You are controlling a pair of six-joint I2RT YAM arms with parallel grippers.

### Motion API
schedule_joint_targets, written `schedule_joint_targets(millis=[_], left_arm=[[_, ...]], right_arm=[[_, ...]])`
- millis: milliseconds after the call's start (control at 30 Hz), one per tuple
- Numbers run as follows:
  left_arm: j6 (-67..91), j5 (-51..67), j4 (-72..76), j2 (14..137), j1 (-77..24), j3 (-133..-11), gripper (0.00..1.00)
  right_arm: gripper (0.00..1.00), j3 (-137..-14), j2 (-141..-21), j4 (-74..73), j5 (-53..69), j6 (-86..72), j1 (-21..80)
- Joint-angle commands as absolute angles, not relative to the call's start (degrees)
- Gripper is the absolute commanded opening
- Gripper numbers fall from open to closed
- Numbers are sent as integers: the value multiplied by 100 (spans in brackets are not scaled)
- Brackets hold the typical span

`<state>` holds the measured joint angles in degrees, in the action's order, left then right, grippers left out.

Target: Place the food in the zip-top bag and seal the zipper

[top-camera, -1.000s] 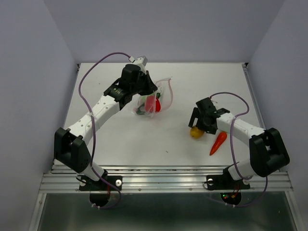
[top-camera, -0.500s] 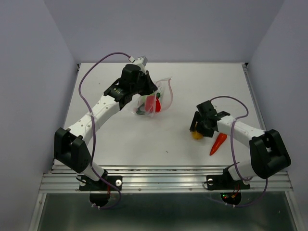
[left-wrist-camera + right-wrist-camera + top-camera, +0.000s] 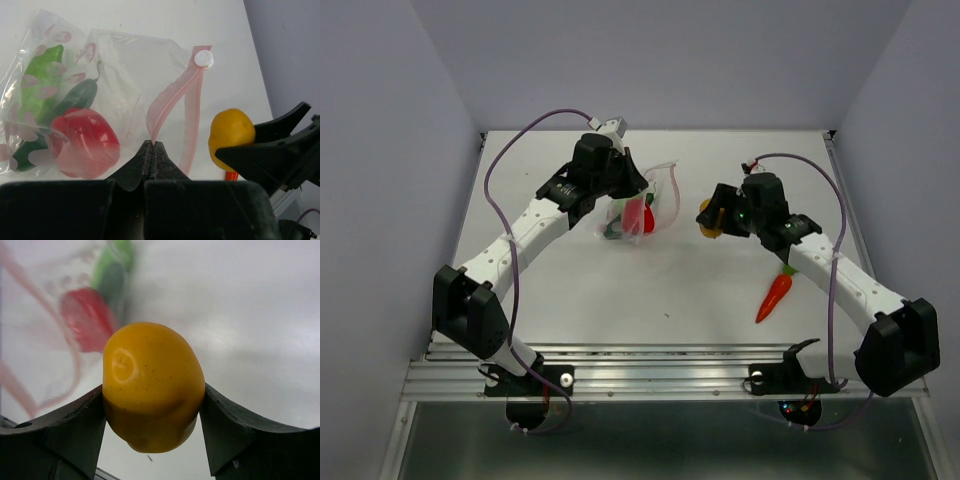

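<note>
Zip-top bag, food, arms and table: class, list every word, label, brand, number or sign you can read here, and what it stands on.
None: no readable text in any view.
On the zip-top bag, the pink marks are plain blobs, not letters.
The white disc at the end of the zipper looks blank.

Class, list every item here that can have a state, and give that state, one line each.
zip-top bag, mouth open
zipper, unsealed
left gripper, shut on zip-top bag
right gripper, shut on yellow-orange piece
carrot, lying loose outside the bag
red bell pepper, inside the bag
cucumber, inside the bag
light green pod, inside the bag
</note>
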<state>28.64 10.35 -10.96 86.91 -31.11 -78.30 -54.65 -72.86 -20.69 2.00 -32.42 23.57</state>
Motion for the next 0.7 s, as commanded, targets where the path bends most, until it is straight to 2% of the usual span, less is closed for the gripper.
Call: schedule_joint_targets(millis=[0,200,533,667], left_arm=[[2883,1108,-879,8648,-3138,-7813,0],[2918,1090,-905,8675,-3129,-7857,0],[2962,1116,-932,8771,-3138,-7972,0],[2953,1055,-958,8728,-3129,-7937,0]], right_arm=[[61,-6274,-7452,-818,1344,-2936,2320],[61,-7329,-8181,-580,1450,-2839,2768],[63,-7708,-8780,-606,1275,-2936,3137],[77,-7945,-8973,-826,687,-2892,3251]])
